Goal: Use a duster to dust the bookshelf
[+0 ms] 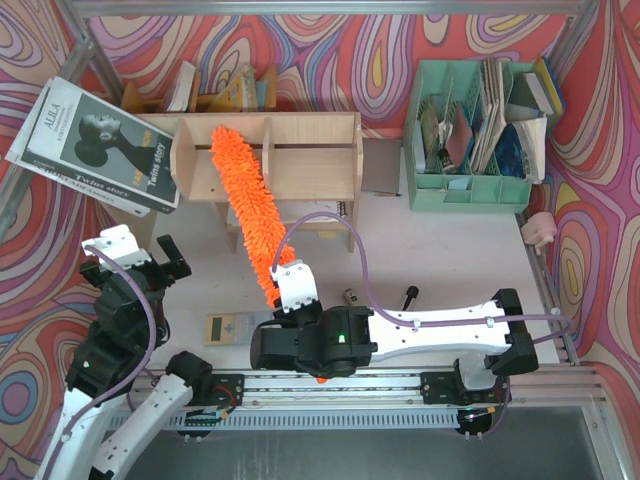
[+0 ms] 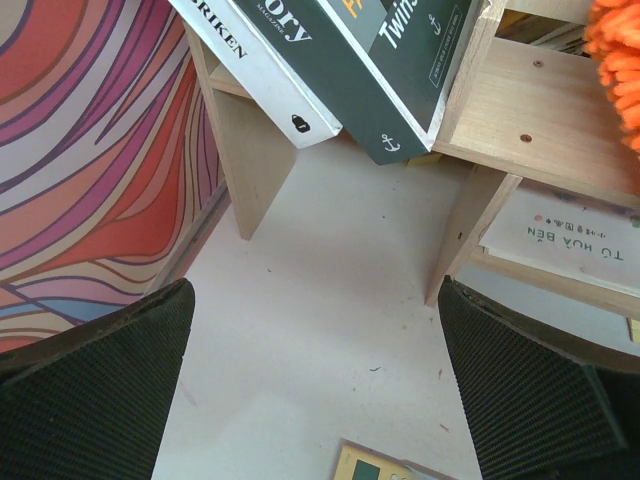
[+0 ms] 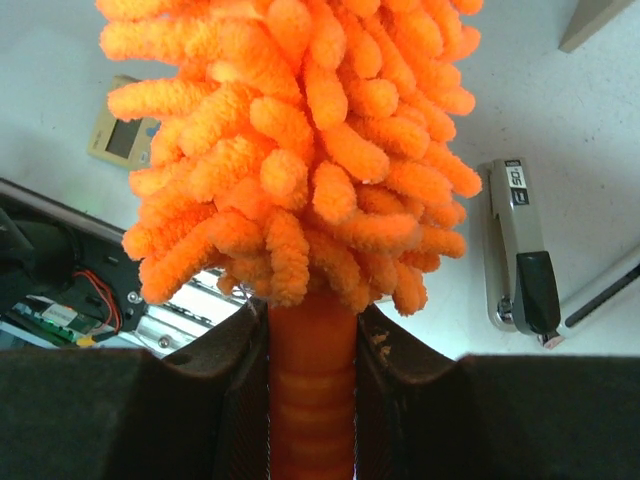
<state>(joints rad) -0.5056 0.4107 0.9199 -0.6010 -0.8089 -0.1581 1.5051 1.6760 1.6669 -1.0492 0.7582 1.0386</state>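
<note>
Across the top of the wide light plywood bookshelf (image 1: 310, 150): one long fluffy bright-orange chenille duster (image 1: 243, 205), handle clamped in my right claw (image 3: 312, 345), left claw (image 2: 315, 390) spread apart and idle, dusting apparently under way with most of the shelf left.
</note>
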